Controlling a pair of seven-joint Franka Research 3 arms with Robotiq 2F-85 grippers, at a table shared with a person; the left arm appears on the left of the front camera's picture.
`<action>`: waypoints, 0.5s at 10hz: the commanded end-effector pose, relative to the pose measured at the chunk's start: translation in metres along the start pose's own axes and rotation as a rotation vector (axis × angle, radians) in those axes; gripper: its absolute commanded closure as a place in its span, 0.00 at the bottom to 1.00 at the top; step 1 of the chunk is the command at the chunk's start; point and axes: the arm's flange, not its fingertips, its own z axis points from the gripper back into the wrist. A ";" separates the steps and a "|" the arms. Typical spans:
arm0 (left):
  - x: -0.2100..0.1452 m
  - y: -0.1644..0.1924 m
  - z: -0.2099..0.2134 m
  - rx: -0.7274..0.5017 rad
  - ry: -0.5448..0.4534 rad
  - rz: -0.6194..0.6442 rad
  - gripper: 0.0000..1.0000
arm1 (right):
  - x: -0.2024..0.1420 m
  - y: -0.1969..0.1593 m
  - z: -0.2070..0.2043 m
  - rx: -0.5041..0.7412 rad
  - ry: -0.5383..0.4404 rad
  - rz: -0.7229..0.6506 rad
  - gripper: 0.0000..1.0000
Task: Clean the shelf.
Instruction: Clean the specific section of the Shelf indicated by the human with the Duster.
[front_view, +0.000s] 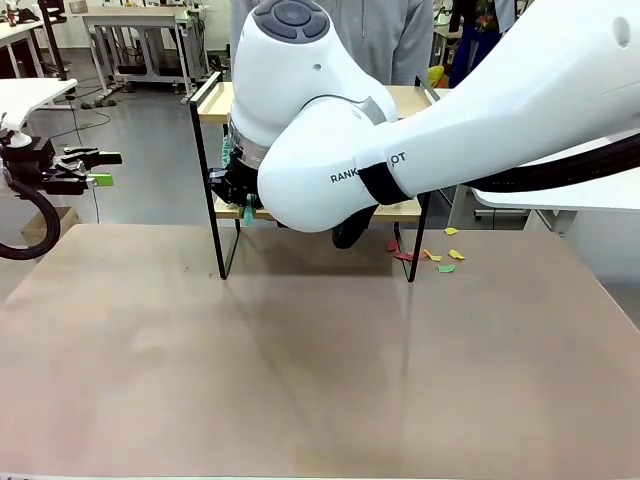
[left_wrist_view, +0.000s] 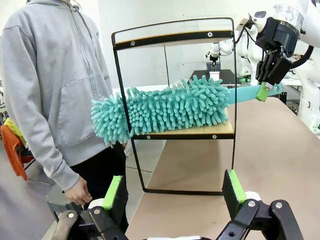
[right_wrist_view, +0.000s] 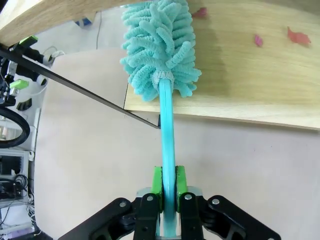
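The shelf (front_view: 402, 209) is a two-tier rack of light wooden boards in a black frame, standing at the table's far side. My right gripper (front_view: 242, 205) is at the left end of the lower board, shut on the handle of a teal fluffy duster (right_wrist_view: 157, 45). In the right wrist view the green pads (right_wrist_view: 158, 182) clamp the handle, and the duster head lies on the lower board (right_wrist_view: 250, 85) beside small red and pink scraps (right_wrist_view: 297, 35). In the left wrist view the duster (left_wrist_view: 170, 107) spans the lower board of the shelf (left_wrist_view: 220, 131). My left gripper (front_view: 88, 168) hovers open, off the table's left edge.
A person in a grey hoodie (left_wrist_view: 50, 90) stands close behind the shelf, one hand (left_wrist_view: 80, 191) hanging low. Coloured paper scraps (front_view: 440, 258) lie on the table (front_view: 320, 380) by the shelf's right leg. The big right arm (front_view: 330, 140) hides much of the shelf.
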 end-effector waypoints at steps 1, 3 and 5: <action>0.003 -0.001 0.000 -0.002 0.001 -0.004 0.00 | 0.000 0.000 0.000 0.001 0.000 -0.001 0.87; 0.003 -0.001 0.000 -0.002 0.001 -0.004 0.00 | -0.001 -0.025 0.014 -0.008 0.043 -0.043 0.87; 0.003 -0.001 0.000 -0.002 0.001 -0.004 0.00 | 0.000 -0.054 0.032 -0.005 0.038 -0.084 0.87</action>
